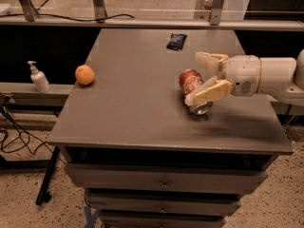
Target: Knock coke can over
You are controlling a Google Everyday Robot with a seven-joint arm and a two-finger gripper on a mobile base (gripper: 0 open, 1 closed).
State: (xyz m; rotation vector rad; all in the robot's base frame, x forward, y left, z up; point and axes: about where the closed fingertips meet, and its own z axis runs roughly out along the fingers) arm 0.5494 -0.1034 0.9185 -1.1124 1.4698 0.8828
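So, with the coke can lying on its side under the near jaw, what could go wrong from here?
1. The coke can lies tipped on the table. Being round, it may roll, possibly toward the front edge.
2. The gripper is over the right part of the table, with its jaws open, the near finger above the can. Pulling the arm back carelessly could drag or fling the can.

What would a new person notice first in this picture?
The red coke can lies tipped over on the right side of the grey table, under the near finger of the white pincer at the right. An orange sits near the left edge, and a dark packet at the far edge.
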